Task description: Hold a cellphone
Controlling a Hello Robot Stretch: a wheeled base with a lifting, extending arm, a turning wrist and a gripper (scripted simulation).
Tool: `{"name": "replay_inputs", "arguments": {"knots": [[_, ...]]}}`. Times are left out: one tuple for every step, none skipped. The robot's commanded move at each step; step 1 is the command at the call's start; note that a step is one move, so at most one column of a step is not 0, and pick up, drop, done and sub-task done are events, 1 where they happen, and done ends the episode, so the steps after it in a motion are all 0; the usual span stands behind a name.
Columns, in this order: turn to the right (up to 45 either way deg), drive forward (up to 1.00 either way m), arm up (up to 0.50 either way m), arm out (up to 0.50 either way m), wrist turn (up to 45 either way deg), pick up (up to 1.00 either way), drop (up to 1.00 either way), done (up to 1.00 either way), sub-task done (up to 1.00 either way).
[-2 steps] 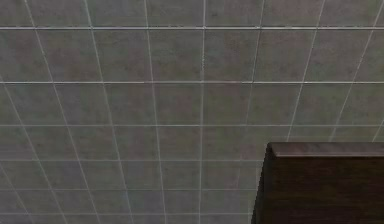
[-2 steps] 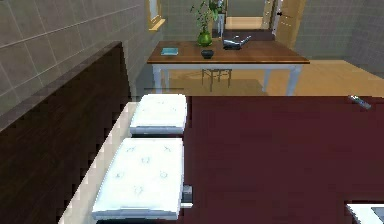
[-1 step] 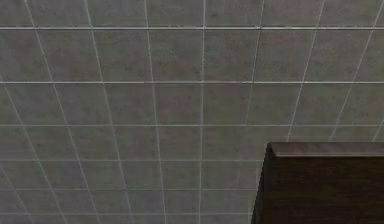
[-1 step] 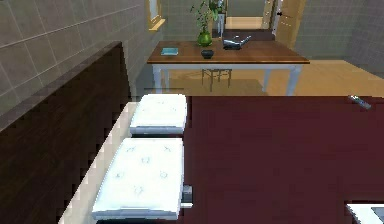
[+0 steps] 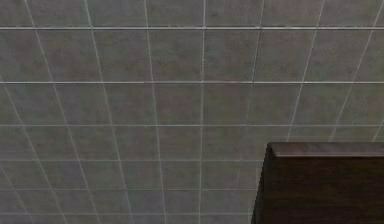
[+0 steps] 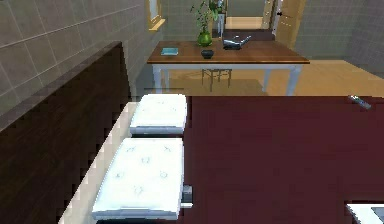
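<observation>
Cellphone candidates are two, and neither is sure. A slim grey slab [image 6: 360,101] lies flat on the maroon bedcover [image 6: 280,150] toward the arm side view's right. A small dark piece [image 6: 187,193] sits just beside the nearer white pillow [image 6: 140,175]. The slab's thin, flat shape fits the task's word better, and it looks simply laid down on the soft cover. The state of the tool cannot be told.

Both the nearer pillow and the farther pillow [image 6: 160,113] rest against the dark wooden headboard [image 6: 60,130], as on a made bed. Its corner [image 5: 325,185] also juts into the forward view's lower right, so the robot seems drawn up alongside the bed, probably to reach across it.

Beyond the bed stands the surface [image 6: 260,60], a brown top on white legs. It carries a plant in a green vase [image 6: 205,32], a teal thing [image 6: 170,51], a dark bowl [image 6: 207,54] and a grey object [image 6: 237,42], all well apart from the slab. The wall [image 5: 150,90] is grey tile, and the floor [image 6: 335,75] past the bed is warm wood.
</observation>
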Motion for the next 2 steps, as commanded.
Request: {"name": "replay_inputs", "arguments": {"knots": [[0.0, 0.0, 0.0, 0.24, 0.0, 0.0, 0.0, 0.0, 0.0], [0.0, 0.0, 0.0, 0.0, 45.0, 0.0, 0.0, 0.0, 0.0]]}}
